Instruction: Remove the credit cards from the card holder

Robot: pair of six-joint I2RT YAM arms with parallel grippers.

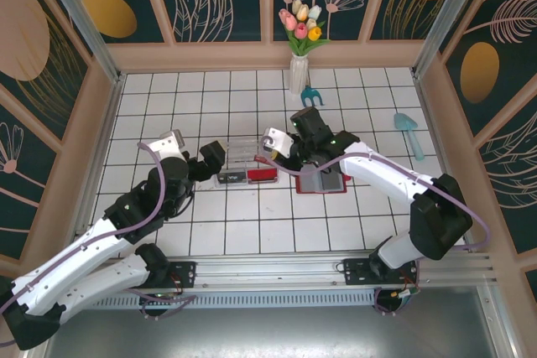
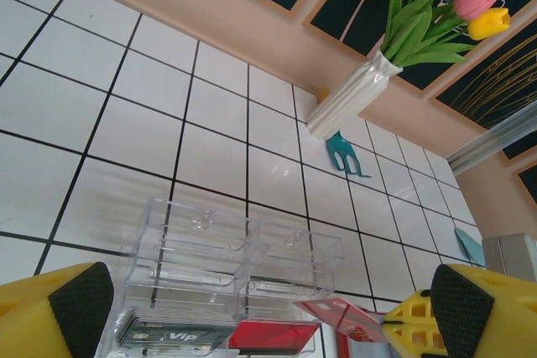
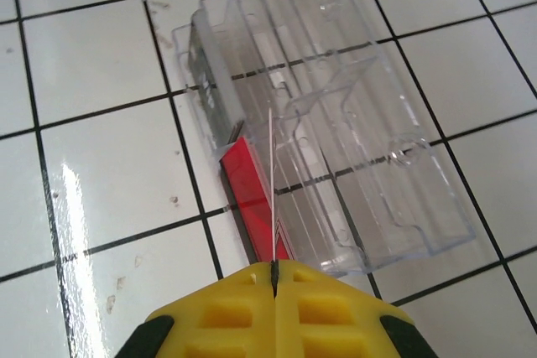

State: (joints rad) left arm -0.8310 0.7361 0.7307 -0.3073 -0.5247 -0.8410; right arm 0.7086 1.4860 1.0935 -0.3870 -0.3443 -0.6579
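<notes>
From above, the card holder lies open on the table, just right of the right tool, which points left toward the clear box. 2 cards stand leaning in the box's near slot, a dark grey card and a red card. The left tool sits at the box's left end.

In the left wrist view, the left tool gapes wide with nothing in it. The dark grey card and red card lie just ahead, and a 3rd card, also red, hangs tilted to their right.

In the right wrist view, the right tool is pinched on that 3rd card, seen edge-on. Its long axis points straight away, over the red card and the clear box. The right arm looks best placed to set it down there.
</notes>
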